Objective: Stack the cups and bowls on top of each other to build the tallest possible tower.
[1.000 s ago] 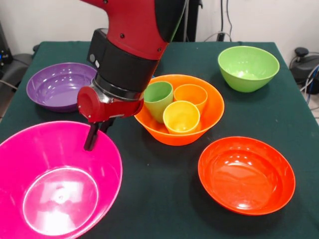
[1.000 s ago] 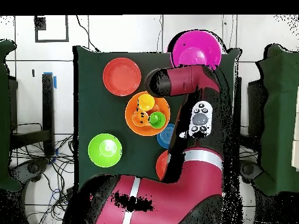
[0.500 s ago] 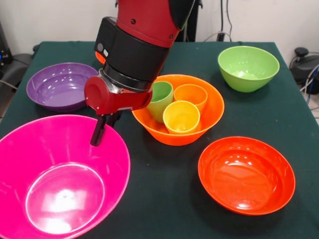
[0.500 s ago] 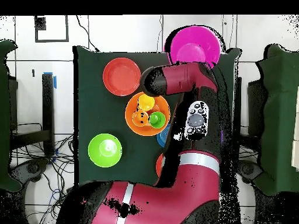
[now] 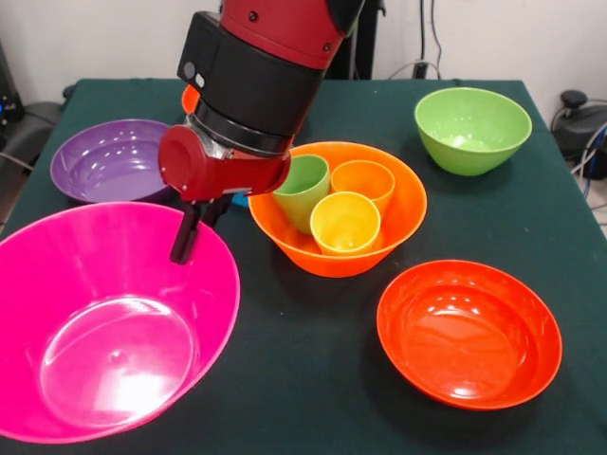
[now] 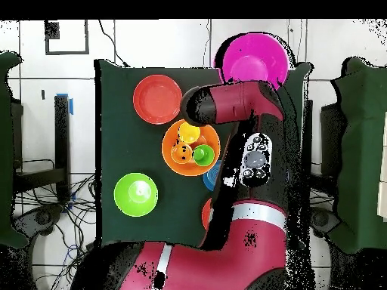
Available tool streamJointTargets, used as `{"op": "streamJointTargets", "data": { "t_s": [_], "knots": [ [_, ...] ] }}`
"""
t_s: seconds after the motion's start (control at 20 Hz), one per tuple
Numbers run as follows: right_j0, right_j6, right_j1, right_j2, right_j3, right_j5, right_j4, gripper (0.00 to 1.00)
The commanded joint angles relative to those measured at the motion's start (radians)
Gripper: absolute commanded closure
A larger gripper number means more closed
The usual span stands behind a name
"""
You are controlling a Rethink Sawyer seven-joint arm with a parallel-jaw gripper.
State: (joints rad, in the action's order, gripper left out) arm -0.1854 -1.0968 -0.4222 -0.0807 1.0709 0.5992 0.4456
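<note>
Black-fingered, the pincer (image 5: 183, 245) pinches the far rim of the large pink bowl (image 5: 104, 332), which hangs tilted over the counter's (image 5: 313, 379) near corner. Just beside it, the light orange bowl (image 5: 398, 223) cradles the green cup (image 5: 302, 185), yellow cup (image 5: 345, 223) and orange cup (image 5: 362, 180). A purple bowl (image 5: 104, 161) lies behind the pink one; a red-orange bowl (image 5: 469, 332) and a lime green bowl (image 5: 471, 128) stand well apart.
</note>
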Motion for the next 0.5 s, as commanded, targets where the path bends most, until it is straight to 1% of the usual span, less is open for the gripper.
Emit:
{"op": "streamJointTargets", "data": {
  "t_s": [0.05,0.25,0.4,0.5],
  "knots": [
    [-0.006,0.002,-0.046,0.12,0.119,0.106,-0.046,1.0],
    [0.016,-0.019,-0.071,0.106,0.151,0.152,-0.068,1.0],
    [0.05,-0.043,-0.086,0.08,0.16,0.199,-0.077,1.0],
    [0.056,-0.059,-0.093,0.068,0.177,0.201,-0.076,1.0]
  ]
}}
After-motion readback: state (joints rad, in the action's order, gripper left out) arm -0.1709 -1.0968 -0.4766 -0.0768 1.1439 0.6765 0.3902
